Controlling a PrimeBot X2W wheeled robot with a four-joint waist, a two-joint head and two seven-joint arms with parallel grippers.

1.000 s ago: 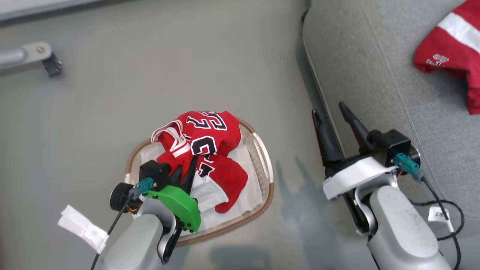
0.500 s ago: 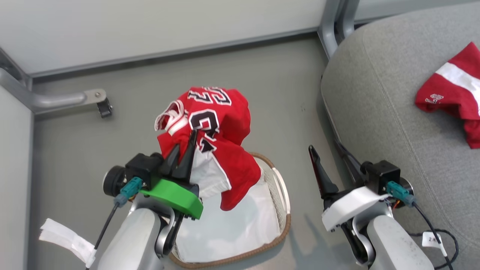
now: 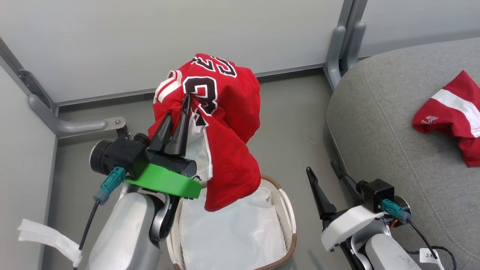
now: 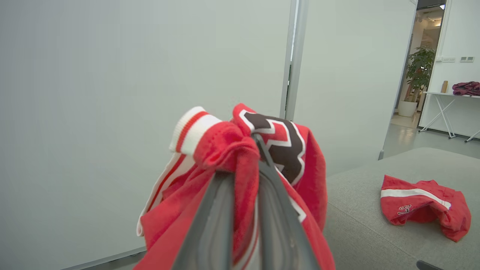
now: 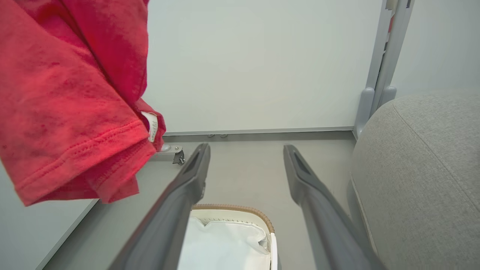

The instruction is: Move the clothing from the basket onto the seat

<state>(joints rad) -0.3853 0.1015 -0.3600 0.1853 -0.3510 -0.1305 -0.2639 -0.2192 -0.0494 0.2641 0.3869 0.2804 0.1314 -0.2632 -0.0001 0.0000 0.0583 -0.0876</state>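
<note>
My left gripper is shut on a red jersey with the number 23, held up clear above the basket, whose white liner lies bare inside. In the left wrist view the jersey bunches around my closed left gripper. A second red garment with a white stripe lies on the grey seat at the right. My right gripper stands open and empty between basket and seat. In the right wrist view the jersey's hem hangs at upper left over the basket.
Pale partition walls close off the back and left, with a grey metal post and a castor foot on the floor. A distant table and plant show through a doorway.
My left gripper has lifted the jersey up out of the basket, leaving only the white liner. The head camera has tilted up, bringing the walls into view. The right gripper stays open.
</note>
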